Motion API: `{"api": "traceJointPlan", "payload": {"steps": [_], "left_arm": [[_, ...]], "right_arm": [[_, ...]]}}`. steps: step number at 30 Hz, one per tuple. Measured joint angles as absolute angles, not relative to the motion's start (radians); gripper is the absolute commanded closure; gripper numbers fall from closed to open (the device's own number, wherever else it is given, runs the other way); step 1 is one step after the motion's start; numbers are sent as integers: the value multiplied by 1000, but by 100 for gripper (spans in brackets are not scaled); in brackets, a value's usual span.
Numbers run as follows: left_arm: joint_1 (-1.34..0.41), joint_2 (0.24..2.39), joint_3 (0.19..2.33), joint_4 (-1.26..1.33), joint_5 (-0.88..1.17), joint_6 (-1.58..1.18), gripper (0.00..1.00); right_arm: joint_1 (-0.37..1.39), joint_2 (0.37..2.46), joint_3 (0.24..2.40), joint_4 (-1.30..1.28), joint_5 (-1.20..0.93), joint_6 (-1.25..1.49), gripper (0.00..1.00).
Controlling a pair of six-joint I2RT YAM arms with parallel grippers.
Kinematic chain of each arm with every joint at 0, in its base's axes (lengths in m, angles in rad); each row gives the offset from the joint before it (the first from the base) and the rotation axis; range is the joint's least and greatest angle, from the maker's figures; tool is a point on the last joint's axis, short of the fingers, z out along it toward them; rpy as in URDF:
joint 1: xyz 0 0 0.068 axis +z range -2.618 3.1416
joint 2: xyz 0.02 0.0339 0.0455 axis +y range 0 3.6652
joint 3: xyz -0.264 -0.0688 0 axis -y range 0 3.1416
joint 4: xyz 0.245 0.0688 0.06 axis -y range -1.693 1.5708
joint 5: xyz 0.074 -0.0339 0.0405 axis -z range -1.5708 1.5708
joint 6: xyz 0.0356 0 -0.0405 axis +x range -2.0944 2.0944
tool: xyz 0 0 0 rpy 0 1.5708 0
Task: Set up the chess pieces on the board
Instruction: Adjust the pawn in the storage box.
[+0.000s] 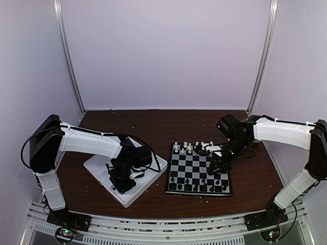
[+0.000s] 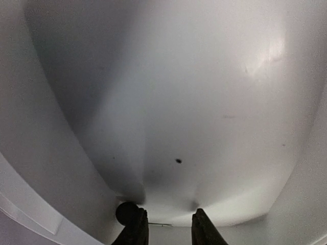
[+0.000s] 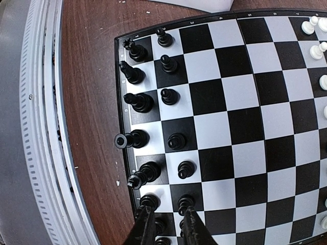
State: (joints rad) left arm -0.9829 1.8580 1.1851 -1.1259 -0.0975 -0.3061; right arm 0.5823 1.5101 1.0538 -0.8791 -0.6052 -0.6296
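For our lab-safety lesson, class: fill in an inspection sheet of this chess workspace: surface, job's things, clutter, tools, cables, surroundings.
surface: brown wooden table
job's things: black chess pieces on near rows of the board; one black piece in the white tray
clutter: pale specks on the wood
tools: left tool open inside tray; right tool low over black pieces, grip unclear
cables: black cable loops beside the left arm
surroundings: pale walls, metal rail

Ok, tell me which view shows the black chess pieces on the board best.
Right wrist: the black chess pieces sit close-up in two rows along one edge of the board. Top external shows them only as tiny dark shapes on the board's near edge. Left wrist shows the white tray, not the board.
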Motion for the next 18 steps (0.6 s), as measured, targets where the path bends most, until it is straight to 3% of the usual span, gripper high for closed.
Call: {"api": "traceJointPlan", "payload": {"steps": [18], "left_arm": [[-982, 1861, 1212, -1129, -184, -325, 70]], "right_arm": [[582, 1520, 1053, -882, -610, -630, 79]]}}
